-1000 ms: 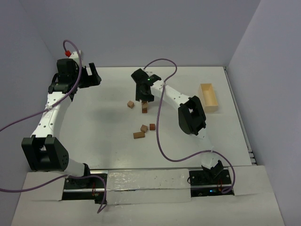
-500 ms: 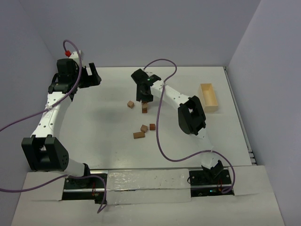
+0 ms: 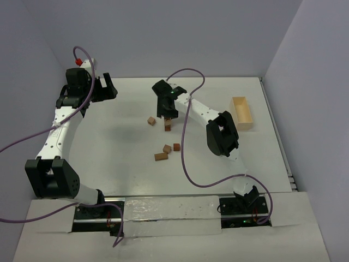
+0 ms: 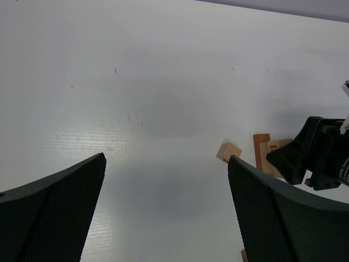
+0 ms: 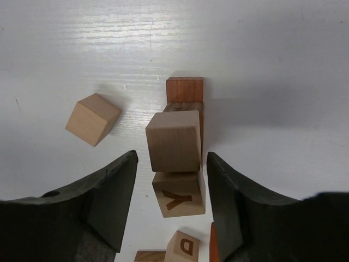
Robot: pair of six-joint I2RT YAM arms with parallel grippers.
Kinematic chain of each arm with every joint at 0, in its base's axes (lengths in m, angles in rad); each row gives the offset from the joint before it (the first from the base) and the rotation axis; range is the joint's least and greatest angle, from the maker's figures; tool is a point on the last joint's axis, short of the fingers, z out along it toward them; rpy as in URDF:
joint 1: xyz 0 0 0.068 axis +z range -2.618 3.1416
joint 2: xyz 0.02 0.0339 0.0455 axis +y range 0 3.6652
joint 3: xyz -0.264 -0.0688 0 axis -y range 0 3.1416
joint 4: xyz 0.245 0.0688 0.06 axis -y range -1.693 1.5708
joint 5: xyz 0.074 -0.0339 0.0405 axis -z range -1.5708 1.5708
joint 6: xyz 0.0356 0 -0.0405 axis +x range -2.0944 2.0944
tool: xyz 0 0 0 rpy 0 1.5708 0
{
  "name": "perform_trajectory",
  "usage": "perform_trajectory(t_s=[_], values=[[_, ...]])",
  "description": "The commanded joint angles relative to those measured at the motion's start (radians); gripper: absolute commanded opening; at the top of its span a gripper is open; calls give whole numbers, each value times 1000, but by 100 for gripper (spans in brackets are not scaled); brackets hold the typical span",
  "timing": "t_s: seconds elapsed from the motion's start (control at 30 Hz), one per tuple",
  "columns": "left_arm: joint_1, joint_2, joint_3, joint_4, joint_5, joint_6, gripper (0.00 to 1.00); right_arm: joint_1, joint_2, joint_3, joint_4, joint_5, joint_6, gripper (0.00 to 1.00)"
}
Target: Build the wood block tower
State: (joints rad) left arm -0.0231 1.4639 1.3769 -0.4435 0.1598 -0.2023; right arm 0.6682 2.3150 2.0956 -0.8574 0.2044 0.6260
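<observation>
The tower [image 3: 168,125] stands mid-table, a short column of wood blocks. From the right wrist, a pale cube [image 5: 173,141] tops it, a cube marked Y [image 5: 179,195] shows just below, and a reddish-brown block [image 5: 184,89] stands against its far side. My right gripper [image 5: 172,158] hangs over it, open, with a gap between each finger and the pale cube. Loose wood blocks lie nearby: a tan cube [image 3: 151,121] to the tower's left, and three others [image 3: 167,148] nearer the arm bases. My left gripper [image 3: 109,87] is wide open and holds nothing, far left at the back.
A pale wooden tray [image 3: 242,113] lies by the right wall. In the left wrist view the tan cube [image 4: 228,152] and the tower's reddish bar [image 4: 262,155] show beside the right gripper's black body [image 4: 319,155]. Purple cables loop above both arms.
The right gripper has barely shifted over the tower. The blocks and the left arm are where they were.
</observation>
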Motion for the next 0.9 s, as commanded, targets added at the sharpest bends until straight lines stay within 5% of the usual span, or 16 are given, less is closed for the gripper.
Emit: perform_trajectory(t_s=[0.0, 0.33, 0.5, 0.53, 0.87], values=[[8, -3, 21, 54, 18, 3, 99, -7, -10, 20, 0, 3, -5, 63], [8, -5, 21, 54, 24, 3, 99, -7, -70, -24, 11, -22, -22, 74], [8, -8, 20, 54, 28, 3, 99, -7, -108, -55, 23, -47, -41, 90], [8, -8, 19, 54, 29, 3, 99, -7, -119, -59, 29, -56, -47, 99], [12, -13, 36, 26, 108, 25, 99, -4, -279, -189, 78, -190, -166, 100]])
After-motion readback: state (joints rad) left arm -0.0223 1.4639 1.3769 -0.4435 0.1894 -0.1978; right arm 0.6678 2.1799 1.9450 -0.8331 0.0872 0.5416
